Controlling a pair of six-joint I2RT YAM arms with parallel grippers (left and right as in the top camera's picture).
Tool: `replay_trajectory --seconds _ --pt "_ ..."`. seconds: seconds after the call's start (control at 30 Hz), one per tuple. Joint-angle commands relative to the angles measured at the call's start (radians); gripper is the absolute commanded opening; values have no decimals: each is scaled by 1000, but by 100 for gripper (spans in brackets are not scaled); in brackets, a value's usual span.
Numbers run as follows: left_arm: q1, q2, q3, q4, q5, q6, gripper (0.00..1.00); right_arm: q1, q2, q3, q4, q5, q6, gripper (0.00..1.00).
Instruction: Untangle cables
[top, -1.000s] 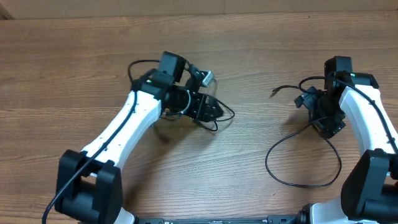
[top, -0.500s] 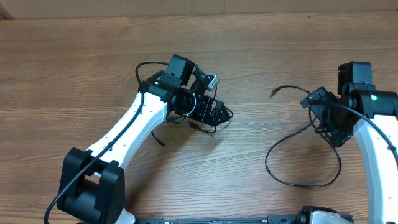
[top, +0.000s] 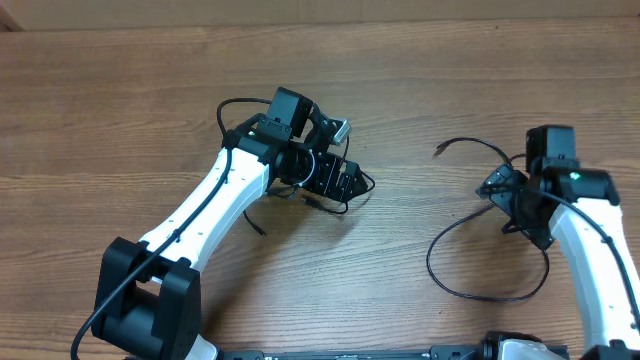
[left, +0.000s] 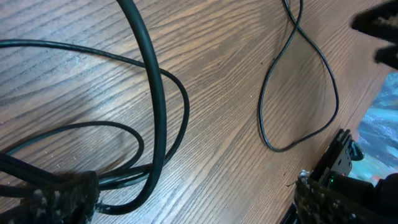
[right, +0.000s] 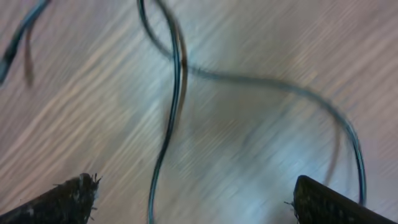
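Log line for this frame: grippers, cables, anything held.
left gripper: open, over bunched cable | right gripper: open, above looped cable | held: nothing | cables: lying apart

Cables (right: 178, 74) black, poss. dk-green tint; table (top: 120, 100) brown wood-grain; arms (top: 215, 200) white w/ black joints.

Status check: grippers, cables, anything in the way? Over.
Left gripper open, empty. Right gripper open, empty. Coiled cable under left, looped cable under right, lying apart. No obstruction seen.
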Motion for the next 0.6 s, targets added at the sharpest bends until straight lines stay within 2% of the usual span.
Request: replay_trajectory --seconds 0.0,0.17,0.27,0.57 --pt "-6 11 13 0 -6 -9 99 -1 0 -87 155 121 -80 100" --pt "-6 11 13 0 -6 -10 100 -1 12 -180 400 80 -207 100" --pt "-6 11 13 0 -6 -9 100 -1 43 -182 466 7 -314 100" --pt "-6 11 13 0 -6 -10 100 -2 261 -182 515 4 -321 97"
